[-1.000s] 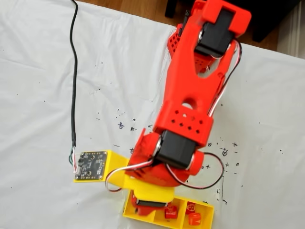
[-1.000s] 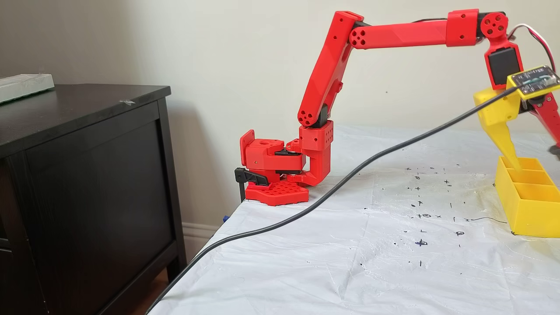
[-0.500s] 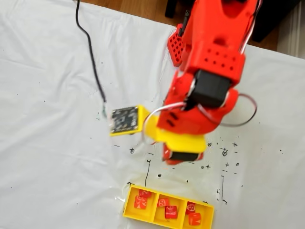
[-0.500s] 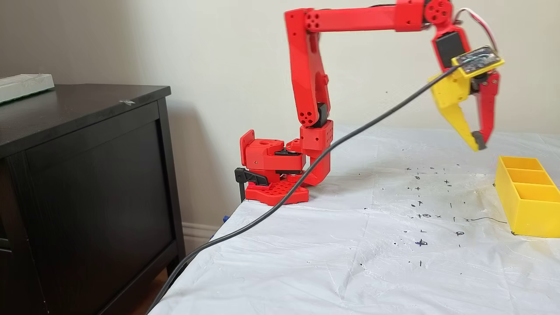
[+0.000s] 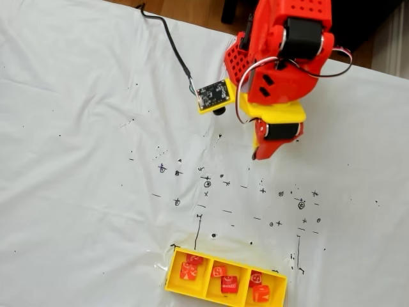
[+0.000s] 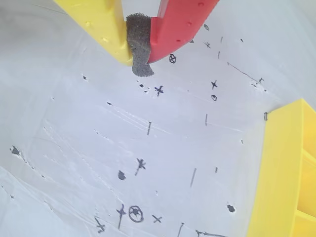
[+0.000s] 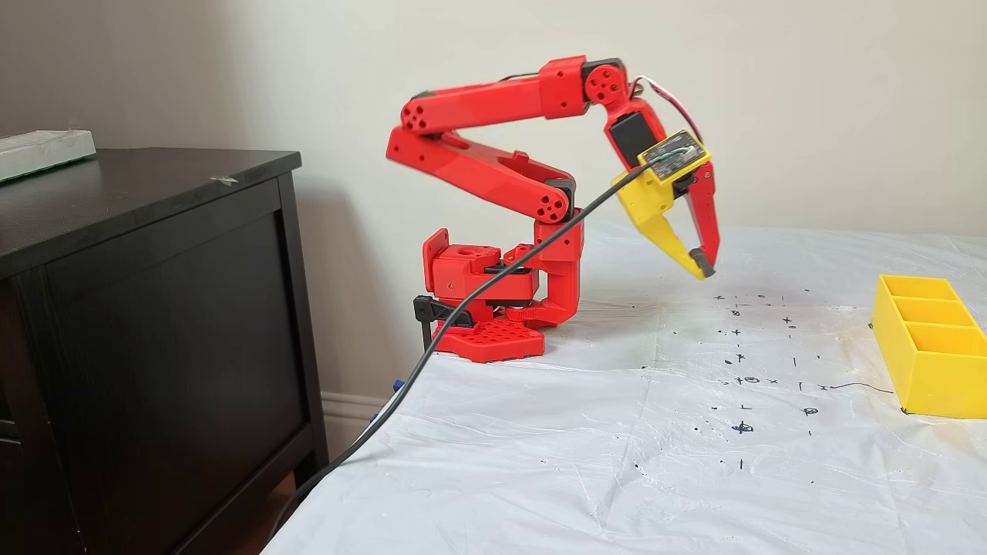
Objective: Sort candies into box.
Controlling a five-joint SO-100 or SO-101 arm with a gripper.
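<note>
The yellow box (image 5: 170, 272) lies at the bottom edge of a fixed view, its three compartments holding several red candies (image 5: 229, 284), two in each. My gripper (image 5: 255, 155) hangs above the marked cloth near the arm's base, well away from the box. In the wrist view the gripper (image 6: 140, 61) is shut, its yellow and red fingers meeting on the grey foam pad with nothing between them, and the box (image 6: 276, 173) sits at the right edge. From the side, the gripper (image 7: 703, 270) points down above the table, left of the box (image 7: 937, 381).
A white cloth (image 5: 96, 192) with pen marks covers the table. A small yellow block with a circuit board (image 5: 213, 95) rides on the gripper, trailing a black cable (image 7: 463, 308) off the table edge. The arm's red base (image 7: 486, 308) is clamped at the edge beside a dark cabinet (image 7: 154, 308).
The arm has pulled back from the box and folded toward its base. The gripper rose out of the left compartment and travelled away, now hanging low near the base.
</note>
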